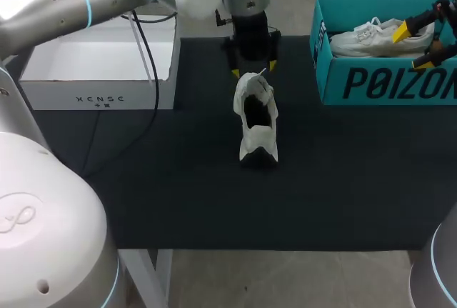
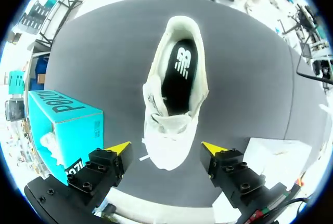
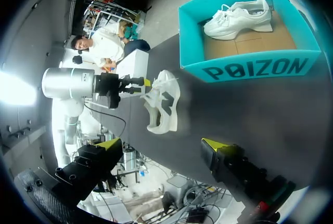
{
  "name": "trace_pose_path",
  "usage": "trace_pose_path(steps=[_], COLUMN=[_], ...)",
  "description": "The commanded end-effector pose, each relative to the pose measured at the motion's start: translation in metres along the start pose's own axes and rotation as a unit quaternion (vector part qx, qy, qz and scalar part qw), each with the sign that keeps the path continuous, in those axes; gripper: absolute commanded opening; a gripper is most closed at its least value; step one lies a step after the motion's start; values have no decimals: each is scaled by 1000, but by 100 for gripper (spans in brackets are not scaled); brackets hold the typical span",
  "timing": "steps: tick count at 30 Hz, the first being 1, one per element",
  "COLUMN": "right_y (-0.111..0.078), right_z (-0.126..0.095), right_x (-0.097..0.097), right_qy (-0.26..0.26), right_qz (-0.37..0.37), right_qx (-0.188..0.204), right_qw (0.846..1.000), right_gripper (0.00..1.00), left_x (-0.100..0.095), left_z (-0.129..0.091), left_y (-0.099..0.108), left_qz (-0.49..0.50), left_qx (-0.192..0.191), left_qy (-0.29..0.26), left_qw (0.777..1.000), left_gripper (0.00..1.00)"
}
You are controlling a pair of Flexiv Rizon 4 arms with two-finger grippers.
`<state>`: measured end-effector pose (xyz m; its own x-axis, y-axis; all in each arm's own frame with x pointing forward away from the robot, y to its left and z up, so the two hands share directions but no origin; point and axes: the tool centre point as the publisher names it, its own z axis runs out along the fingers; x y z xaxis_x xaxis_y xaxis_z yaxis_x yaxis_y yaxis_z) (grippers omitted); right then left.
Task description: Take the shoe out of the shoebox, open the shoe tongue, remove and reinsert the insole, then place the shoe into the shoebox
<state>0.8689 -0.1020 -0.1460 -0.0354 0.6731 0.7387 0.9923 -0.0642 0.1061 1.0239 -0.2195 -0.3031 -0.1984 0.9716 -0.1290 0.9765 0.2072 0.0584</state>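
Note:
A white shoe [image 1: 255, 118] stands on the black mat [image 1: 178, 194], its black insole [image 2: 179, 73] showing inside. My left gripper [image 1: 253, 71] hangs at the shoe's far end. In the left wrist view the toe of the shoe [image 2: 169, 130] lies between the left gripper's [image 2: 166, 148] open fingers, with small gaps on both sides. My right gripper [image 1: 413, 45] stands open above the teal shoebox [image 1: 385, 83], which holds a second white shoe [image 1: 378, 36]. From the right wrist, the right gripper [image 3: 162, 146] is empty, well away from the shoe [image 3: 161, 102] on the mat.
A white open box [image 1: 100, 72] sits at the back left of the mat, with a black cable [image 1: 146, 93] trailing past it. The teal shoebox [image 3: 250, 68] takes up the back right corner.

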Motion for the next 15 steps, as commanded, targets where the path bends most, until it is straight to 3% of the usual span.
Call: trace_pose_path(steps=[1,2,5,15], right_y=[0,0,0,0], right_z=[0,0,0,0], right_x=[0,0,0,0], right_qy=[-2,-2,-2,-2], right_qz=[1,1,1,1], right_qx=[1,1,1,1], right_qw=[1000,1000,1000,1000], right_gripper=[100,100,100,100], left_x=[-9,-10,-12,-8], left_z=[6,7,7,16], left_y=[6,5,-1,-15], left_qz=[-3,0,15,25], left_qx=[7,8,23,16], left_qy=[-1,-1,-4,6], left_qw=[1000,1000,1000,1000], left_gripper=[16,0,0,0])
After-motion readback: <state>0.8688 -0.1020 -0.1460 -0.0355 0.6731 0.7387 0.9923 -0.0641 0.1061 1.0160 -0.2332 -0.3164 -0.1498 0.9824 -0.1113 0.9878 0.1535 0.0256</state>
